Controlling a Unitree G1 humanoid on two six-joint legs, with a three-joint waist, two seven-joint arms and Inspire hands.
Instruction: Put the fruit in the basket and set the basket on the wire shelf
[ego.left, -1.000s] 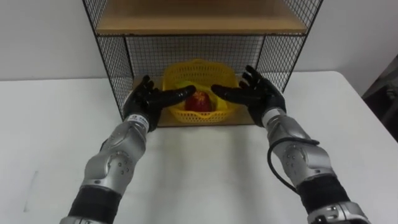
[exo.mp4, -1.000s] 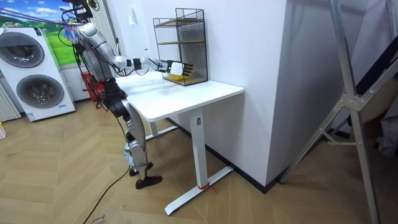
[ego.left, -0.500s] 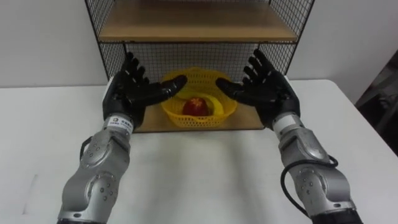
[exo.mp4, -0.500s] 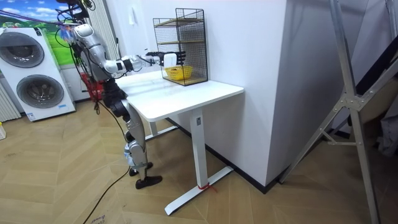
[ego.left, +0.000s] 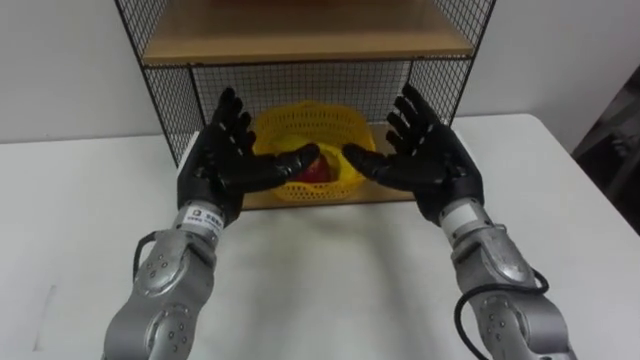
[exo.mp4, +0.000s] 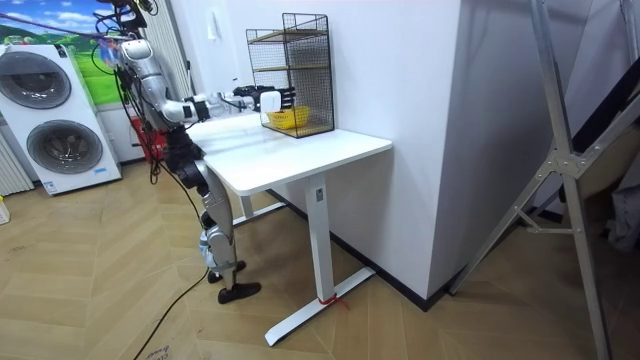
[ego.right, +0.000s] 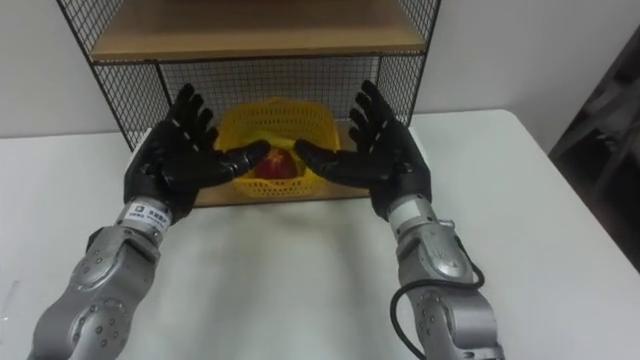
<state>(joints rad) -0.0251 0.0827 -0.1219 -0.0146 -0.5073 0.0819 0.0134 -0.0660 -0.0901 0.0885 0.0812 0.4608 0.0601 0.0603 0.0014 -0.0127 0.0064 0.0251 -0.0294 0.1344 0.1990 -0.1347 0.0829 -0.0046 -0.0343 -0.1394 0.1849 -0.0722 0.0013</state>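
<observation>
**Basket on bottom shelf, both hands empty**

White table (ego.left: 320, 250): the robot stands at its edge, with two washing machines (exo.mp4: 50, 120) behind it on the room view's left. Wire shelf (ego.left: 300, 45) stands at the table's back, with mesh sides and wooden boards. Yellow basket (ego.left: 300, 130) sits on the bottom board, inside the frame. Left hand (ego.left: 215, 165) and right hand (ego.left: 435, 165) are raised in front of it, palms facing in, fingers spread, holding nothing. Their thumbs cover the basket's front rim. Red fruit (ego.right: 280, 166) lies in the basket, half hidden by the thumbs.
</observation>
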